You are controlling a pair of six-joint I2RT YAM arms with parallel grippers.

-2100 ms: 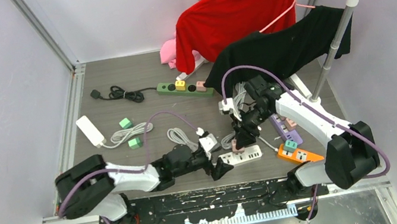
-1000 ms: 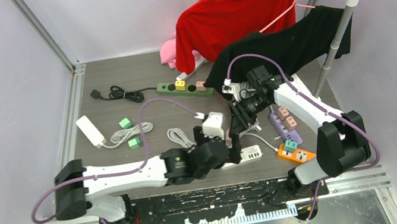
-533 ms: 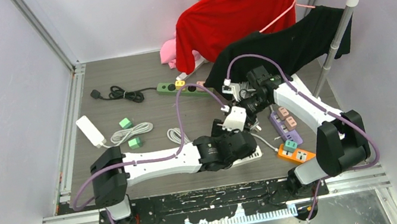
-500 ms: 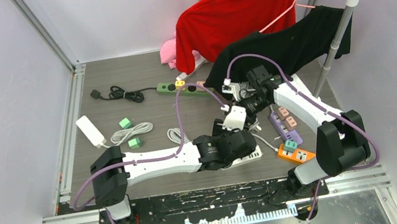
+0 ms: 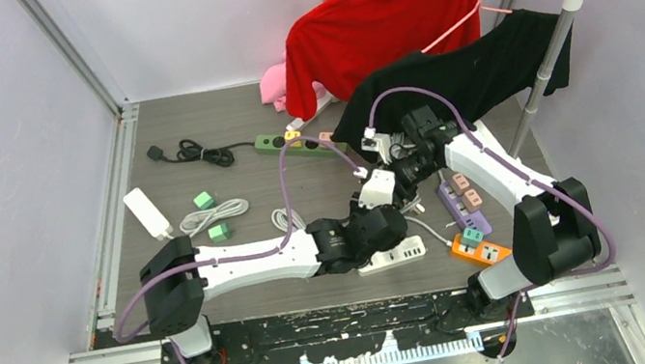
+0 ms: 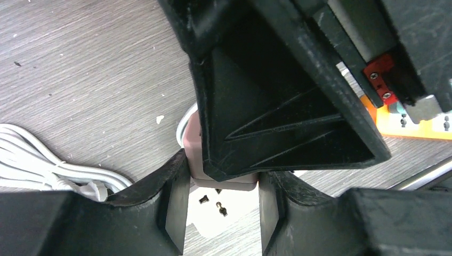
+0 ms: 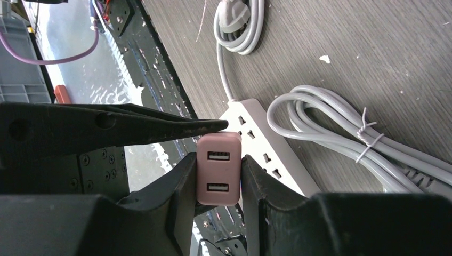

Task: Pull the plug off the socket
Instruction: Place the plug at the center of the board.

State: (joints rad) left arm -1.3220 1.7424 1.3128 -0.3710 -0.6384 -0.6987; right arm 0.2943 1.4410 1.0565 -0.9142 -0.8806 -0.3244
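The right gripper (image 7: 218, 160) pinches a pale pink plug (image 7: 217, 184) between its two black fingers, jaws closed to the plug's width with a pad flat against each side. The plug is a small block with two USB ports facing the right wrist camera, held over the end of a white power strip (image 7: 269, 146) that lies on the grey wood-grain table (image 5: 221, 120). From these angles I cannot tell whether its prongs are clear of the socket. The left gripper (image 6: 223, 181) is partly closed, one finger on each side of the strip's end, with socket holes showing in the gap. Whether its pads press the strip is not clear. In the right wrist view one tapered finger (image 7: 160, 127) of the left gripper reaches in from the left, its tip just beside the plug's top corner. The left wrist view is mostly filled by the right gripper's dark body, with only the plug's lower edge showing beneath it. The overhead view hides the plug behind the two meeting wrists but shows what the wrist views miss. There is an orange strip (image 5: 486, 252) and a purple strip (image 5: 460, 194) to the right, and a green strip (image 5: 298, 145) farther back. A red shirt (image 5: 376, 22) and a black shirt (image 5: 467, 71) hang from a rail. Bundled grey cables (image 7: 341, 133) lie beside the white strip.
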